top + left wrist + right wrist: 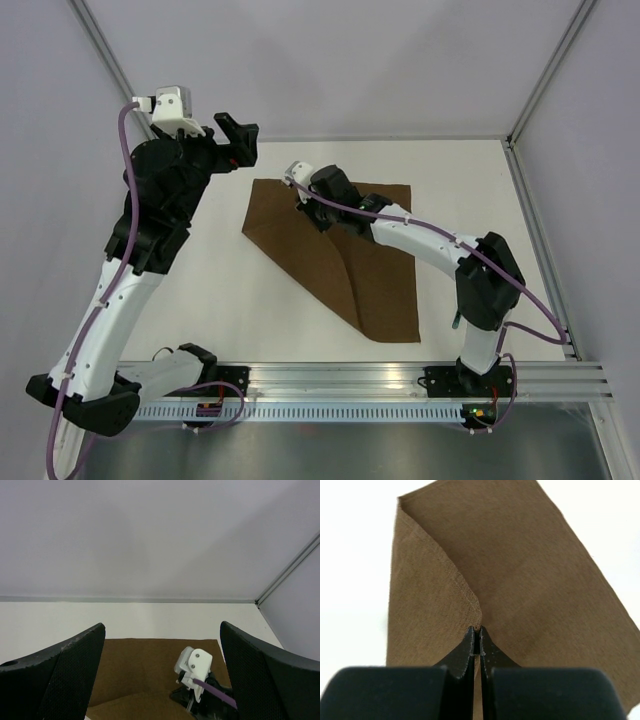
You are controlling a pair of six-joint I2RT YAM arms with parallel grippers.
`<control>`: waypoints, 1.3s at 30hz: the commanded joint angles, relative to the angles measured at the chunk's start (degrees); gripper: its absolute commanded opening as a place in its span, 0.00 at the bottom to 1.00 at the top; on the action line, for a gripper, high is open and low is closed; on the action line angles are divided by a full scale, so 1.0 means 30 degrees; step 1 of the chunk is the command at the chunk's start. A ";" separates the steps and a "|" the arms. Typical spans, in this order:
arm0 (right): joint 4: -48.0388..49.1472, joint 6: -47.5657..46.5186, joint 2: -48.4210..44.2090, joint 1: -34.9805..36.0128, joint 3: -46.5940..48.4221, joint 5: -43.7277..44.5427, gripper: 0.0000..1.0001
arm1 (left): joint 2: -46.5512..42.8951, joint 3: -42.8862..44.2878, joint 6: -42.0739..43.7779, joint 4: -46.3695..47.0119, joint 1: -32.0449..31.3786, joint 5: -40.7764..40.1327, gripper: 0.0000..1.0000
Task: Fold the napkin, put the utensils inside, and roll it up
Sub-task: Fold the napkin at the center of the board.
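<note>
Right wrist view: right pincer (476, 633) nips the napkin (520, 570) at a half-hidden corner; left pincer (162, 626) gapes.

Bright, even light; napkin (520, 580) weave sharp, shadows faint

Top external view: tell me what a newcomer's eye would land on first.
The brown napkin stands out at once, a dark, partly folded sheet with a diagonal crease in the middle of the white table. The right gripper is shut on the folded-over corner of that cloth near its far edge. The left gripper hangs wide open above the table just past the napkin's far left corner.
</note>
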 commanded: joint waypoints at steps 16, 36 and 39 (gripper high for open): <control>0.0603 -0.0209 0.0584 -0.4989 -0.0827 0.0115 0.01 | -0.0003 -0.2065 -0.1488 0.1546 0.0053 0.0778 1.00; 0.1071 0.0172 0.0790 -0.7832 -0.1237 -0.0177 0.01 | 0.0495 -0.2622 -0.1839 0.1693 0.0053 0.0749 1.00; 0.1159 0.0201 0.0790 -0.7949 -0.1325 -0.0148 0.00 | 0.0612 -0.2651 -0.1839 0.1693 0.0053 0.0748 1.00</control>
